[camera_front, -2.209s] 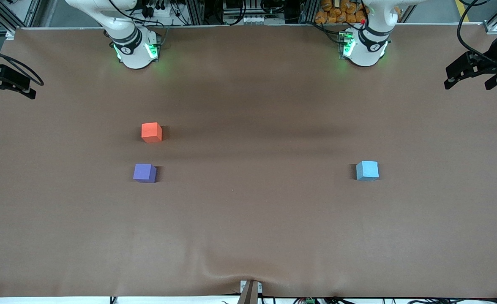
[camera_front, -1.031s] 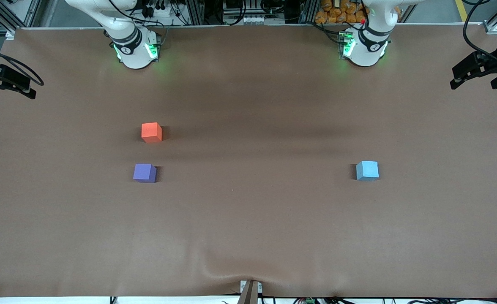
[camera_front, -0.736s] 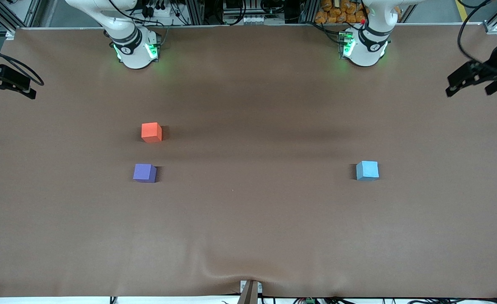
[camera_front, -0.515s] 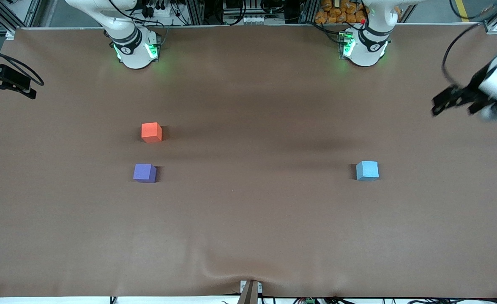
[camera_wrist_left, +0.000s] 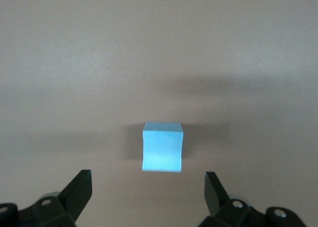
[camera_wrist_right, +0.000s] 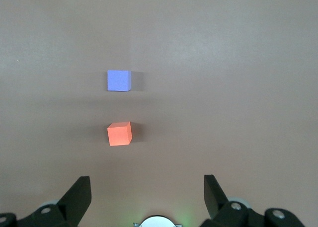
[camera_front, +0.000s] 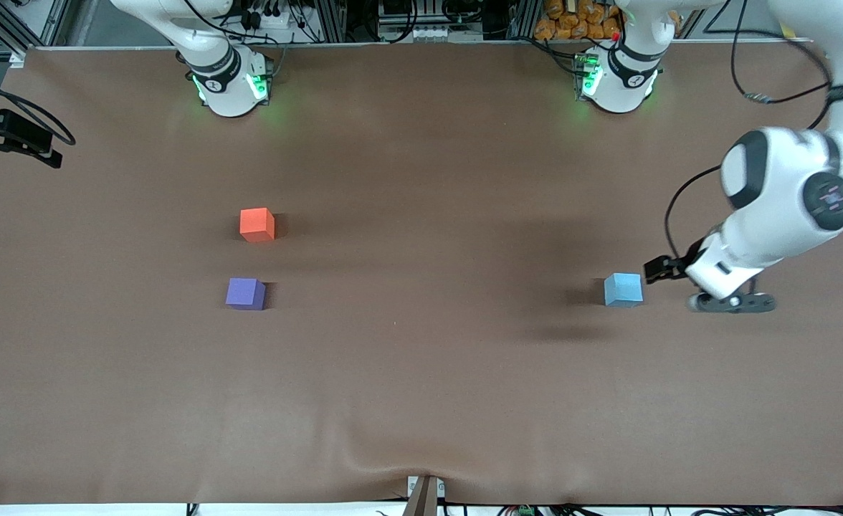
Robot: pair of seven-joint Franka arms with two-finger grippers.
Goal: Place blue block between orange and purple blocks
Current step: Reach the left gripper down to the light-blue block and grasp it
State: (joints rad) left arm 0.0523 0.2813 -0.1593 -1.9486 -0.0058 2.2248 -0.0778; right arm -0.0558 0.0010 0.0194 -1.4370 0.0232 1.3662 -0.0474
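The blue block (camera_front: 623, 289) sits on the brown table toward the left arm's end. It also shows in the left wrist view (camera_wrist_left: 162, 147). My left gripper (camera_front: 662, 271) is partway down, higher than the block, on the side toward the left arm's end, apart from it. It is open and empty (camera_wrist_left: 147, 185), with the block ahead of the gap between its fingers. The orange block (camera_front: 257, 224) and the purple block (camera_front: 245, 293) sit toward the right arm's end, the purple one nearer the front camera, with a gap between them. My right gripper (camera_front: 16, 147) waits high up, open and empty (camera_wrist_right: 146, 187), and its view shows the orange block (camera_wrist_right: 119, 133) and the purple block (camera_wrist_right: 119, 80).
The brown table cloth (camera_front: 421, 373) has a raised fold at its front edge (camera_front: 393, 466). The two arm bases (camera_front: 231, 82) (camera_front: 615, 75) stand along the back edge. Nothing else lies on the table.
My left arm has swung in from the table's end and come partway down toward the blue block. The blocks and the right arm have not moved.
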